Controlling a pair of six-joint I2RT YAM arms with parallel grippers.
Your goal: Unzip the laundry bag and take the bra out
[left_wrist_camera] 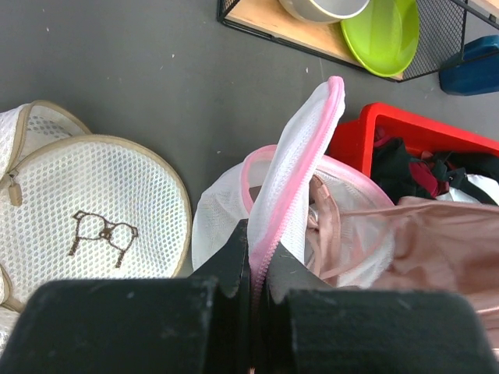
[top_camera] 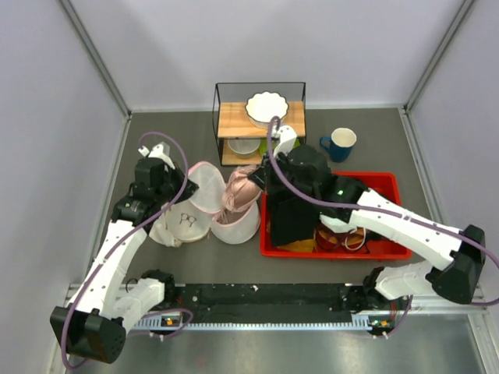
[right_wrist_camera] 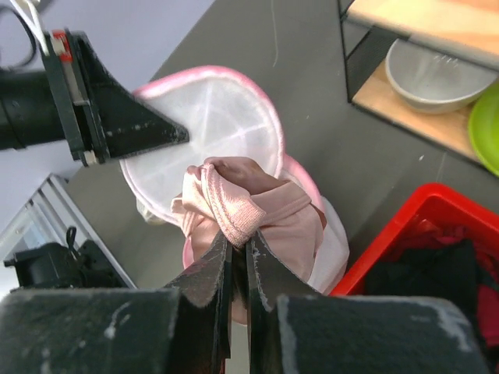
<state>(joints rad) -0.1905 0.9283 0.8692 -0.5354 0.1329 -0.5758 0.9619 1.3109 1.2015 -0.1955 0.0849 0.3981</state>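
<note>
Laundry bag (top_camera: pixel 234 222) sits mid-table, just left of the red bin (top_camera: pixel 390 183), near side of the wire shelf (top_camera: pixel 260 117). Zip's open, lid flap standing up. Left gripper (left_wrist_camera: pixel 256 261) is clenched on the pink zipper rim, propping that flap. Right gripper (right_wrist_camera: pixel 238 249) is pinched on the bra (right_wrist_camera: pixel 249 206), bunched above the opening, prob. partly inside. Unzip done, pull-clear left. Rt wrist cam shows the pinch; top view shows it too. The L wrist cam shows a strap inside.
</note>
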